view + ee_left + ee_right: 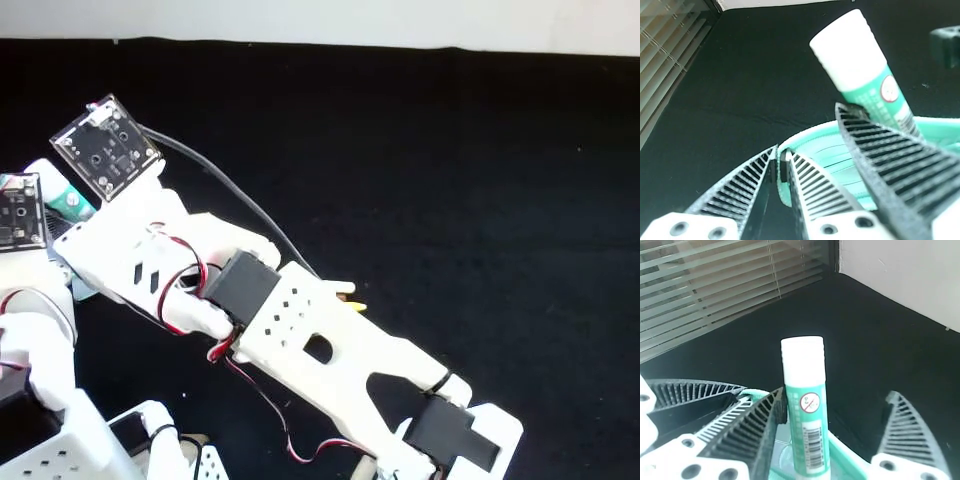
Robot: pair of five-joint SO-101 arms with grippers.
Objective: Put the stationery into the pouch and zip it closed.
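The white-capped, green-bodied plastic glue stick (804, 390), standing at the left of the table in the mint-green pouch (852, 462), carries the only markings; on its green label sits a small white disc with a red-ringed, red-barred prohibition sign (810, 401); toward the stick's base a white panel holds a black barcode (811, 449), with nothing legible beside the bars; pale fine print runs along the label, too small to make out; no word or number can be read.
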